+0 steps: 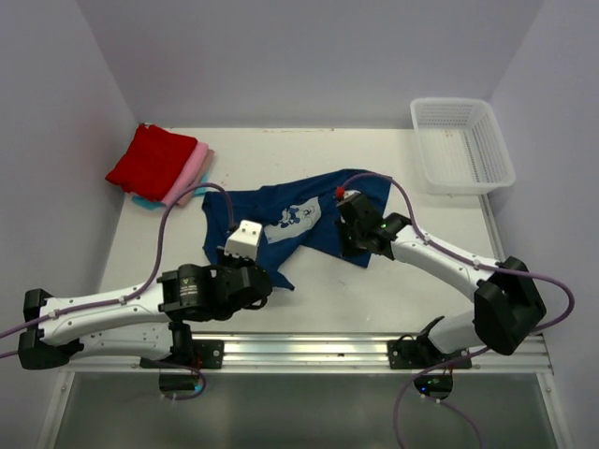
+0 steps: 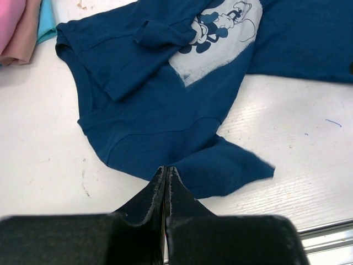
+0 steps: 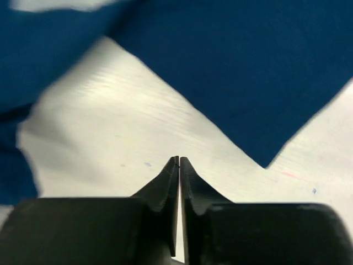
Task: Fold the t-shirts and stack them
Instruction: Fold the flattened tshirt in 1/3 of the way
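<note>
Left pincer (image 2: 167, 170): fingers pressed together, tips at the near hem of the navy t-shirt (image 2: 149, 121); whether a thin fold is nipped between them cannot be told.
Right pincer (image 3: 178, 160): fingers closed to a slit above bare table (image 3: 138, 132), nothing between them; navy cloth lies just beyond the tips.
Navy t-shirt: crumpled mid-table, pale cartoon print (image 2: 220, 49) facing up, one sleeve folded over.
Folded stack: red tee (image 1: 150, 161) over pink tee (image 1: 192, 173) over teal tee (image 1: 140, 200), far-left corner, close beside the navy shirt.
Basket (image 1: 423, 154): white mesh, far-right corner.
Step in hand, judged: flattening the navy shirt before folding.
Doing it well: each pincer should take one hem corner and draw outward evenly, low over the table.
</note>
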You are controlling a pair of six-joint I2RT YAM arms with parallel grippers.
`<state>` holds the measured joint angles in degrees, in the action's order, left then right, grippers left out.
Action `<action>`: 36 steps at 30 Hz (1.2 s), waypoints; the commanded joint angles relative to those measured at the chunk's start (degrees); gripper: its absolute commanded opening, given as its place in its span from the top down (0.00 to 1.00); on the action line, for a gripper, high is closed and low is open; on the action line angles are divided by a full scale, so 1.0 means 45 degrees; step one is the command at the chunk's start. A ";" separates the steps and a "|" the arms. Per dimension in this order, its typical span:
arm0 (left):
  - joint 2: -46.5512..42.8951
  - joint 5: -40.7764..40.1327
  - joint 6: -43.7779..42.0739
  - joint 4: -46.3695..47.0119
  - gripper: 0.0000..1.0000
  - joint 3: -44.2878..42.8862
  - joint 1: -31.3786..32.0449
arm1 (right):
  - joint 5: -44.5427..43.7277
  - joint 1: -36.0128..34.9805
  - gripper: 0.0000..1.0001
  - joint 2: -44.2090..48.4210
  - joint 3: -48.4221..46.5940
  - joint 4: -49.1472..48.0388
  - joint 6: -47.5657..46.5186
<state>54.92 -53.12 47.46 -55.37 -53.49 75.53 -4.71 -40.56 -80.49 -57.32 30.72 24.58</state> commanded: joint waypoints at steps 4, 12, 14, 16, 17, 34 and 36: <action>-0.0250 0.0047 0.0409 0.0743 1.00 0.0423 0.0072 | -0.1943 0.1313 1.00 -0.0451 0.1487 -0.0653 0.1822; -0.0602 0.0028 0.0800 0.0684 1.00 0.0813 0.0072 | -0.1397 0.2273 1.00 -0.1976 0.1508 -0.1845 0.1199; -0.0582 -0.0011 0.0878 0.0704 1.00 0.0930 0.0072 | -0.1355 0.2352 1.00 -0.2346 0.1215 -0.2177 0.0926; -0.0505 0.0008 0.0918 0.0762 1.00 0.1028 0.0091 | -0.1297 0.2488 1.00 -0.3146 0.0942 -0.2314 0.0673; -0.0485 0.0008 0.0918 0.0782 1.00 0.1067 0.0072 | -0.1220 0.2528 1.00 -0.3420 0.0709 -0.2334 0.0594; -0.1051 -0.0597 0.1015 0.0919 1.00 0.1497 0.0072 | -0.0614 0.2567 1.00 -0.2701 0.1467 0.2973 0.0495; -0.1109 -0.0636 0.0996 0.0958 1.00 0.1536 0.0072 | -0.0497 0.2548 1.00 -0.2622 0.1663 0.3386 0.0476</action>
<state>50.98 -53.19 50.39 -53.39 -46.94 75.53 -8.36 -29.19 -92.84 -52.66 34.22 26.85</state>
